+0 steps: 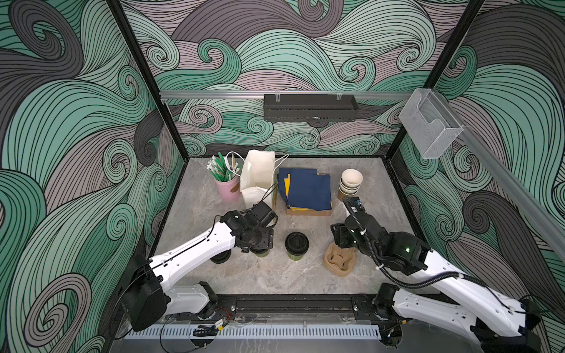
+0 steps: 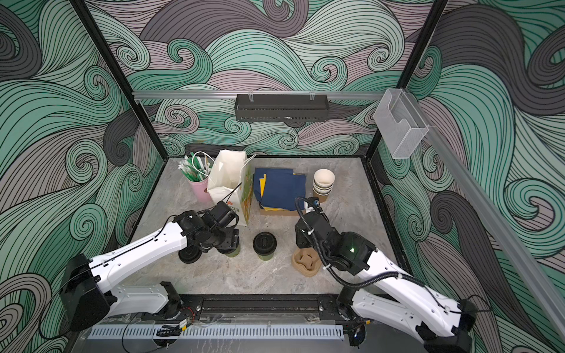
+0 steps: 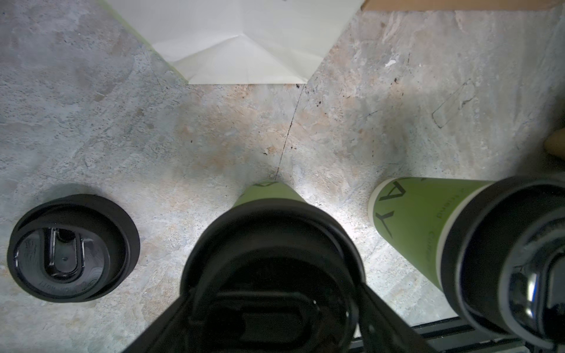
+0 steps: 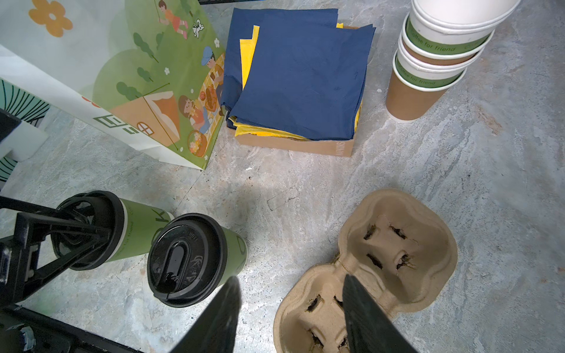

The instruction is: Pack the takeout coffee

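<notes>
What the views hide
In both top views the left gripper (image 1: 258, 246) covers the top of the cup (image 1: 263, 253) beneath it; only a green sliver shows. A loose lid (image 1: 219, 259) beside it lies half under the arm (image 1: 195, 253). By the right gripper (image 4: 290, 278), the carrier (image 4: 434, 232) runs off the wrist picture's edge.

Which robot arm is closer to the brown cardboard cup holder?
Right. The right end effector hovers open over the cup holder's edge. The left end effector is farther off, above one lidded green cup, with the other lidded cup standing between them.
</notes>
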`<state>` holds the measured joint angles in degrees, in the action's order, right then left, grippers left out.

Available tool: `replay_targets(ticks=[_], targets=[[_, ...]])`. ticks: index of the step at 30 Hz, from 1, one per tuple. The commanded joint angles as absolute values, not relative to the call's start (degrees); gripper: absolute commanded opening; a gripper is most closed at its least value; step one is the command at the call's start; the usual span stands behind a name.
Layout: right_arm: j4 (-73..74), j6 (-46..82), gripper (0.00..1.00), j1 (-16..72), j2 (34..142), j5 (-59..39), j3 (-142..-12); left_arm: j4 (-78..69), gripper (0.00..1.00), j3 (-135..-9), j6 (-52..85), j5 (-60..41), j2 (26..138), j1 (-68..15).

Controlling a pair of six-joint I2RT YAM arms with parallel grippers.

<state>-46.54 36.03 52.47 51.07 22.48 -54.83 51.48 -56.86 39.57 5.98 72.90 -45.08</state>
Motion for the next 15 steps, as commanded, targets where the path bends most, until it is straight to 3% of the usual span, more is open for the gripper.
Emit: replay_targets(ticks=[1, 15], targets=[[-47.24, 36.65, 0.56, 52.21, 50.70, 22.90, -54.40, 52.39, 0.84, -57.30, 39.72, 6.34, 72.66, -45.26], [-47.24, 36.57, 0.56, 52.10, 50.96, 22.67, -54.58, 48.50, 0.83, -56.09, 40.51, 8.38, 69.74, -45.25]])
